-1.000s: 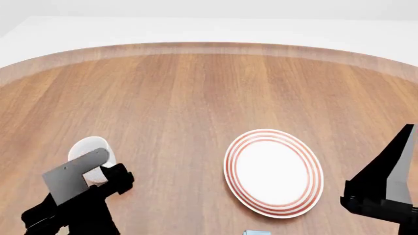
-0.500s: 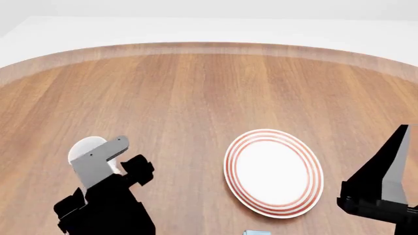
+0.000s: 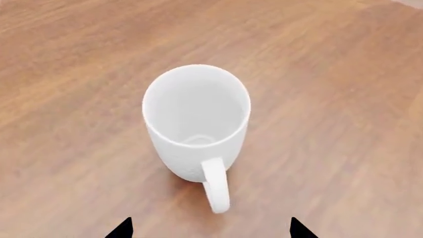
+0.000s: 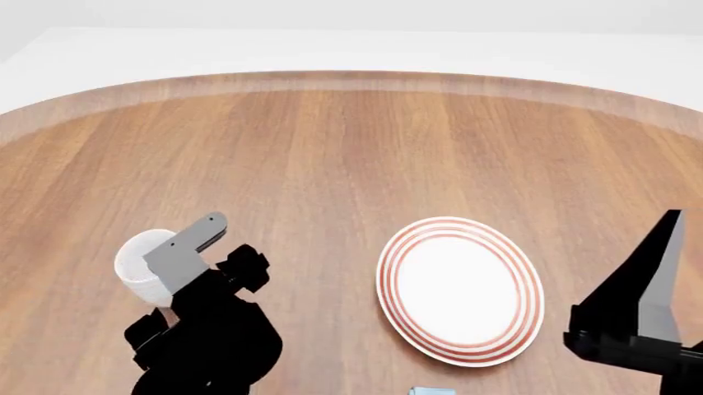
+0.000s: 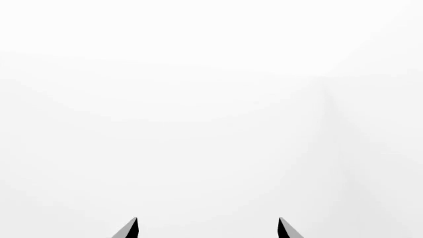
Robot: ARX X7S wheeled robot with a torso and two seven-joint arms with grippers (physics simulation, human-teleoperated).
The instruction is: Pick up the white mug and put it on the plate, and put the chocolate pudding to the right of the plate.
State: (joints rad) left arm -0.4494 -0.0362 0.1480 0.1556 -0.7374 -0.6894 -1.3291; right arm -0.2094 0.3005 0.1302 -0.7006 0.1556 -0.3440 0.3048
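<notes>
Blocky black left arm (image 4: 203, 341) with flat grey plate, black right arm (image 4: 637, 329) with grey panel, dark pointed fingertips (image 3: 124, 229)

The worktop (image 4: 329, 164) under my arms looks like wood, brown with fine lengthwise grain and a smooth, low-sheen finish. The white mug (image 3: 196, 124) looks ceramic, smooth and softly glossy. The plate (image 4: 459, 290) reads as glazed white with red rings. My left tool (image 3: 209, 229) has matt black tips, and a flat grey panel sits on that arm.
</notes>
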